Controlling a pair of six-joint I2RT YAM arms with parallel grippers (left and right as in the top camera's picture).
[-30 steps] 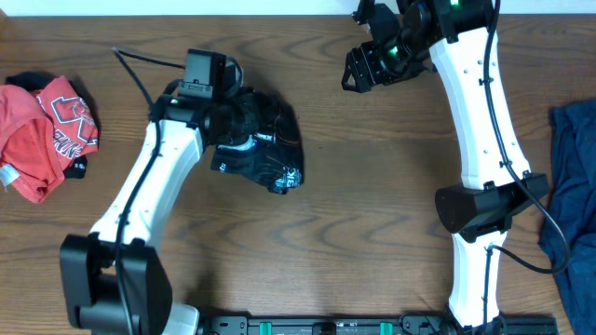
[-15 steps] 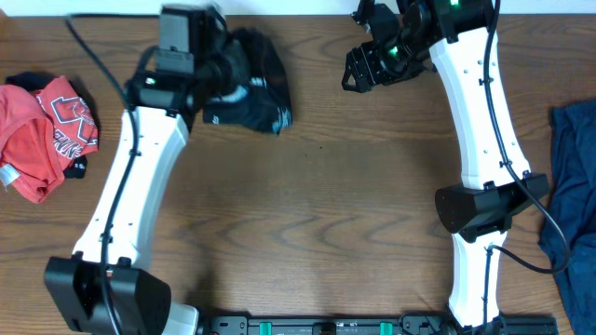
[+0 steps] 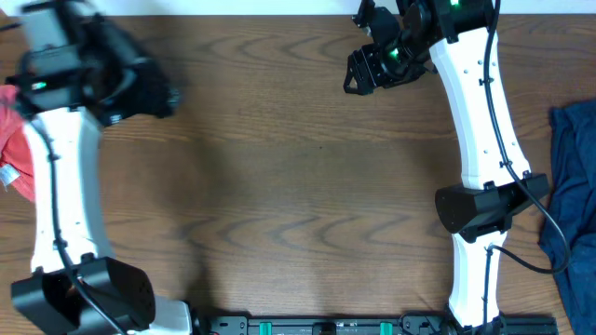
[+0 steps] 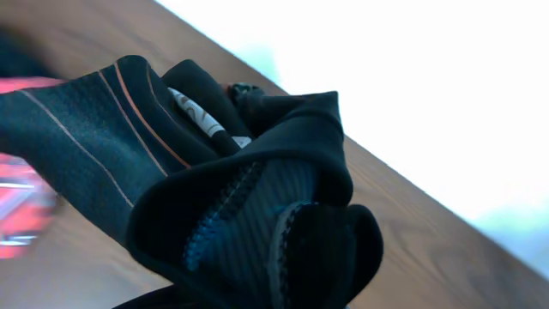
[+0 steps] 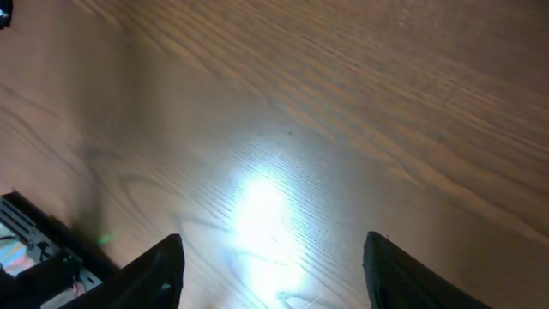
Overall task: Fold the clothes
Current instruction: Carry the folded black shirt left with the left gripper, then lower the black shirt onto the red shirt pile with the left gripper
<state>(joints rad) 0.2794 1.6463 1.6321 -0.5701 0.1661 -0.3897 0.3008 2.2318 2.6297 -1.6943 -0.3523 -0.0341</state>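
The black jersey [image 3: 142,90] with thin orange lines hangs bunched from my left gripper [image 3: 116,91] at the far left back of the table, blurred by motion. In the left wrist view the jersey [image 4: 240,197] fills about half the frame and hides the jaws. My right gripper [image 3: 358,74] is open and empty, held above the back of the table; in the right wrist view its fingers [image 5: 273,239] are spread wide over bare wood.
A red garment [image 3: 11,140] lies at the left edge, partly under my left arm; it shows as a red blur in the left wrist view [image 4: 17,202]. A blue garment [image 3: 573,186] lies at the right edge. The wooden table [image 3: 307,195] spans the view.
My left arm has swung far to the left and back, carrying the black jersey from the middle left of the table to above the red garment. The right arm has not moved.
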